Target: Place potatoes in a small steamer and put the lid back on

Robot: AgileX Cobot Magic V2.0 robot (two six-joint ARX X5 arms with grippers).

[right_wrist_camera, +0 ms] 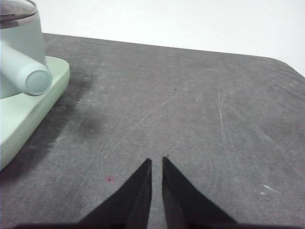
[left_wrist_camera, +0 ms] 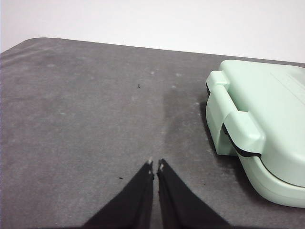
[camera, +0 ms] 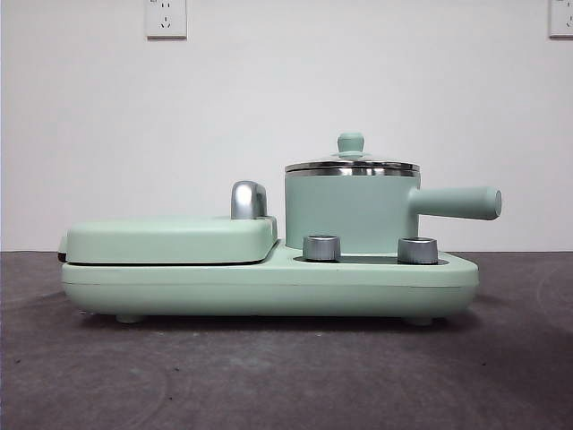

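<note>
On the dark grey tabletop (camera: 286, 376), mid-way across, sits a mint-green cooker base (camera: 269, 285). The small steamer (camera: 351, 215) stands on one end of it, the lid (camera: 352, 165) seated flat on the rim w/ knob up, so pot is closed; straight handle sticks out sideways past the base end, prob. left free for grabbing. Closed hinged griddle plate (camera: 170, 240) w/ chrome handle takes the other end of the base. Two metal dials (camera: 321, 248) on the base front.

Potatoes: not visible in any view, can't say where they are.

Left pincer (left_wrist_camera: 155, 164): tips pressed nearly together, nothing held, low over bare tabletop just off the griddle end. Right pincer (right_wrist_camera: 157, 160): tips near-closed w/ a thin slit, empty, over bare tabletop off the steamer-handle end. Both look parked clear of the appliance, one per side, so each has its own approach.

Judgement: task not begun; lid must come off first.

Writing/brands: none readable on the appliance or dials. Wall sockets (camera: 166, 18) at top, no legible text.
</note>
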